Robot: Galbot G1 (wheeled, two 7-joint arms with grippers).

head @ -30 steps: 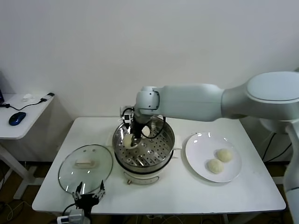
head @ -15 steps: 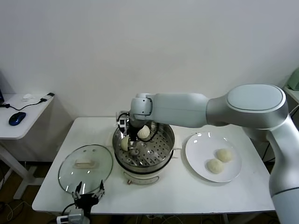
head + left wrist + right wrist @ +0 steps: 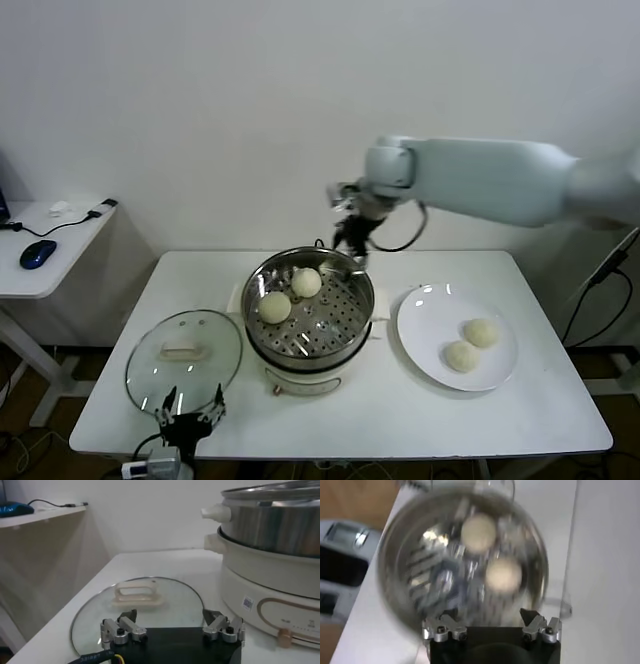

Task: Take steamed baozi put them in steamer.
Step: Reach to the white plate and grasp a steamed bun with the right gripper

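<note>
Two cream-white baozi [image 3: 275, 306] [image 3: 307, 283] lie in the shiny steel steamer [image 3: 350, 320] on its white base; both show in the right wrist view [image 3: 479, 531] [image 3: 503, 574]. Two more baozi [image 3: 482, 333] [image 3: 461, 356] lie on the white plate [image 3: 425, 320] to the right. My right gripper [image 3: 350, 243] is open and empty, raised above the steamer's far right rim. My left gripper [image 3: 190, 418] is open and empty at the table's front left edge, by the glass lid [image 3: 140, 605].
The glass lid with its cream handle [image 3: 183, 352] lies flat left of the steamer. A side desk with a blue mouse [image 3: 36, 253] stands at the far left. The wall is close behind the table.
My right gripper let go of a baozi in the steamer's left part, then rose and swung right and back out of the steamer. The left arm has not moved.
</note>
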